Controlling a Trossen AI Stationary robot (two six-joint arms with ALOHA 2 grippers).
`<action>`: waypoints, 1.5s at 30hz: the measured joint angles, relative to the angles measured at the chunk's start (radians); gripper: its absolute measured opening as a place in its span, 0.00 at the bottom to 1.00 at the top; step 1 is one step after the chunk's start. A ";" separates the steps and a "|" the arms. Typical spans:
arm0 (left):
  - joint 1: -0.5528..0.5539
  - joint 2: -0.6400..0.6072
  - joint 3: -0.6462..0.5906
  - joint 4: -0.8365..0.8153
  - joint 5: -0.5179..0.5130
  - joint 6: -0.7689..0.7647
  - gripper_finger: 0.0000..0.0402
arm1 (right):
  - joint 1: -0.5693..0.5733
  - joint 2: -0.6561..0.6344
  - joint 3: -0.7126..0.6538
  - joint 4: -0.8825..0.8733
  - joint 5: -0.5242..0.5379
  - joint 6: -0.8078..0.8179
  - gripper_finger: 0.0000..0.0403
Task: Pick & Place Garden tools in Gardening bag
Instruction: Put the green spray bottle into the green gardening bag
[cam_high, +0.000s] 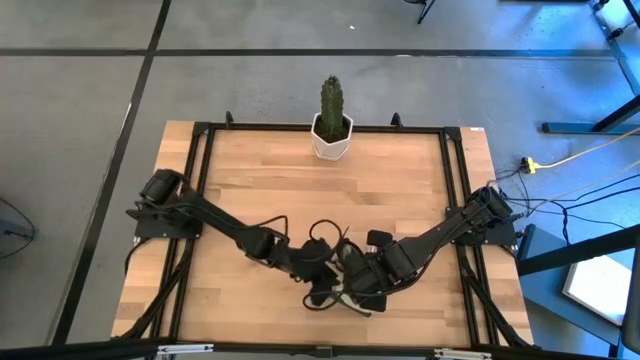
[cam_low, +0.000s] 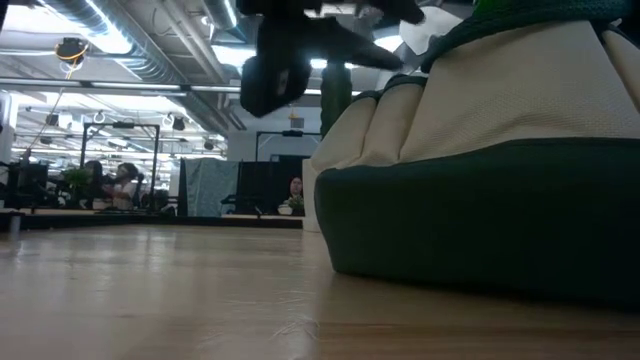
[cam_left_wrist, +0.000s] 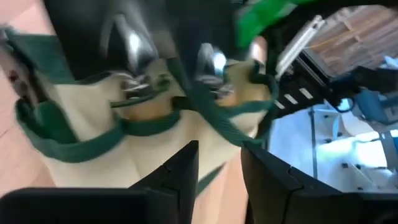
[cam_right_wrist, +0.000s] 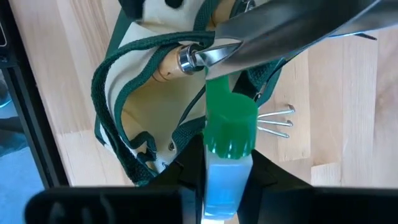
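No writing is legible. Right tool (cam_right_wrist: 217, 186) grasps the spray bottle (cam_right_wrist: 227, 155) above the gardening bag (cam_right_wrist: 143, 93); left tool (cam_left_wrist: 217, 168), released, hovers over it near the bench's (cam_high: 250, 170) front edge; a cactus (cam_high: 332, 105) stands at the rear edge.

No readable text, label, brand, number or sign appeared in any view. Gardening bag (cam_right_wrist: 134, 106) carried no legible marking on fabric or straps. Spray bottle (cam_right_wrist: 227, 158) showed no legible label on cap or body. Worktop (cam_high: 260, 180) bore no lettering. Far room behind worktop too indistinct to read any signs.
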 joint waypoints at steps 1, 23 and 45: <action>0.004 0.007 0.000 0.002 0.000 -0.010 0.29 | 0.001 0.000 0.000 0.000 0.002 0.000 0.13; 0.026 0.042 0.000 0.085 -0.026 -0.044 0.32 | 0.002 0.002 -0.003 0.028 0.015 0.004 0.13; -0.017 0.082 0.000 0.119 0.008 -0.010 0.01 | 0.001 0.003 -0.003 0.048 0.031 -0.023 0.13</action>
